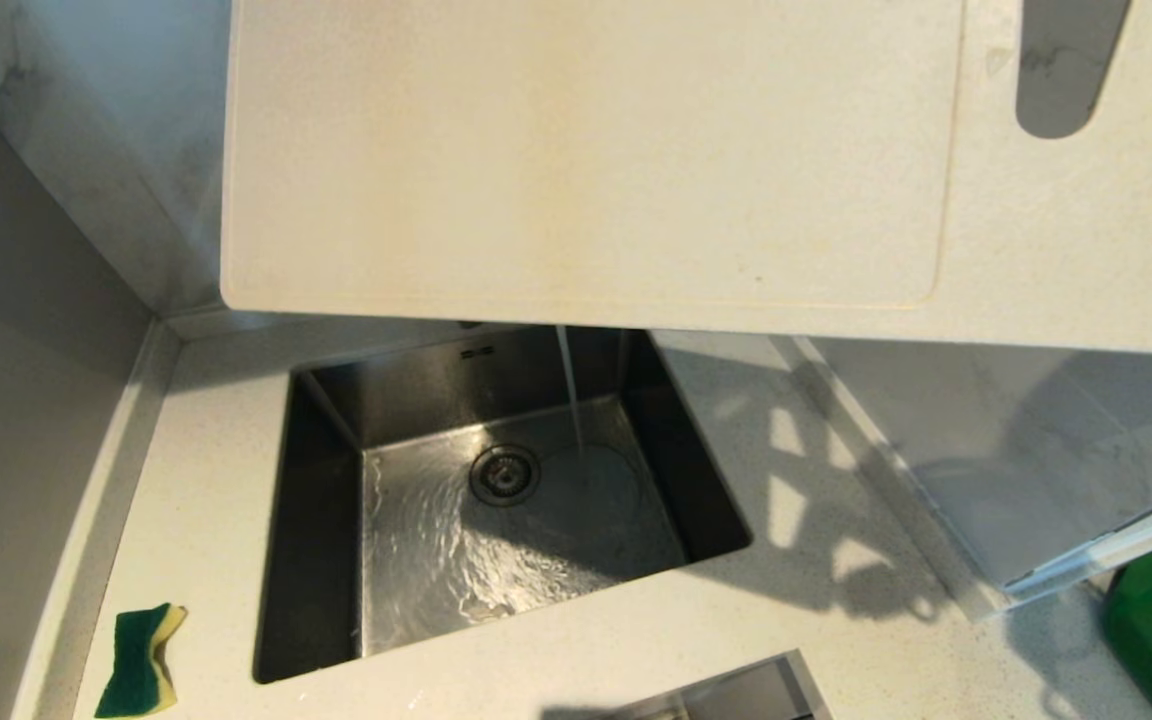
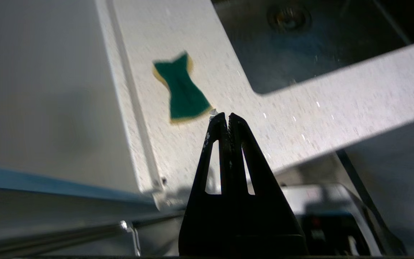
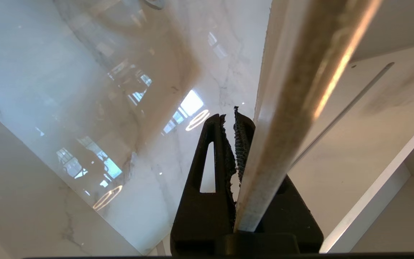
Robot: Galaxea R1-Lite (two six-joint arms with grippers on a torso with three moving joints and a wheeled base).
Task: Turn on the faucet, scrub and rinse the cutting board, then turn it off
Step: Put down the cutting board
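Cutting board (image 1: pixel 586 160) held edge-on in right end effector (image 3: pixel 235 118), raised at 12 o'clock above sink (image 1: pixel 321 470) for running water. Left end effector (image 2: pixel 227 117) pinched closed, empty, near sponge (image 2: pixel 182 90) on surface (image 1: pixel 206 520).

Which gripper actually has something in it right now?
The right gripper: it is clamped on the edge of the cutting board, held up over the sink. The left gripper is shut on nothing, with the sponge lying loose on the counter.
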